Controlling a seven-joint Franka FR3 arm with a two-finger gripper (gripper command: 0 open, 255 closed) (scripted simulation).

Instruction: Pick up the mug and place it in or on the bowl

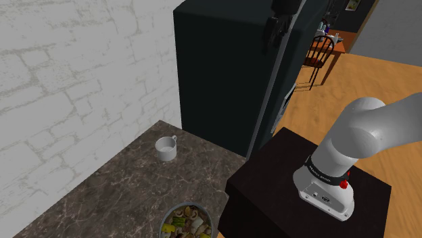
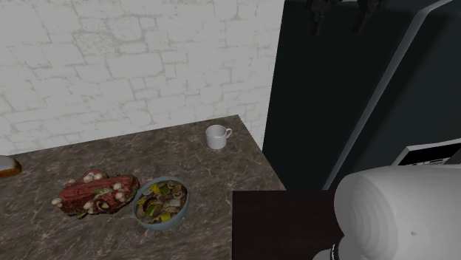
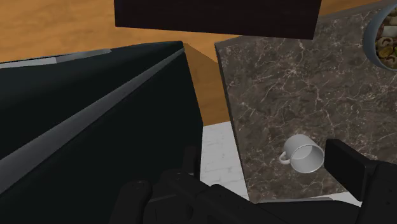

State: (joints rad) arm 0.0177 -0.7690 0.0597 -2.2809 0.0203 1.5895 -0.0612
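Observation:
A small white mug (image 1: 166, 147) stands upright and empty on the dark marble counter (image 1: 108, 196), near its far end beside the fridge. The mug (image 2: 218, 136) has its handle toward the second exterior view's right. A grey bowl (image 2: 160, 202) full of mixed vegetables sits closer to the stand, and the bowl (image 1: 186, 223) lies at the shoulder view's bottom edge. My gripper (image 2: 340, 13) hangs high above the fridge edge, open and holding nothing. In the wrist view the mug (image 3: 305, 154) lies far below, close to one finger (image 3: 350, 167), with the bowl (image 3: 385, 38) farther off.
A tall dark fridge (image 1: 230, 74) rises right beside the counter's end. The black stand (image 1: 304, 193) borders the counter. A reddish lump with mushrooms (image 2: 96, 193) lies beside the bowl. A white brick wall (image 2: 133, 59) backs the counter. A chair (image 1: 319, 57) stands on the wooden floor.

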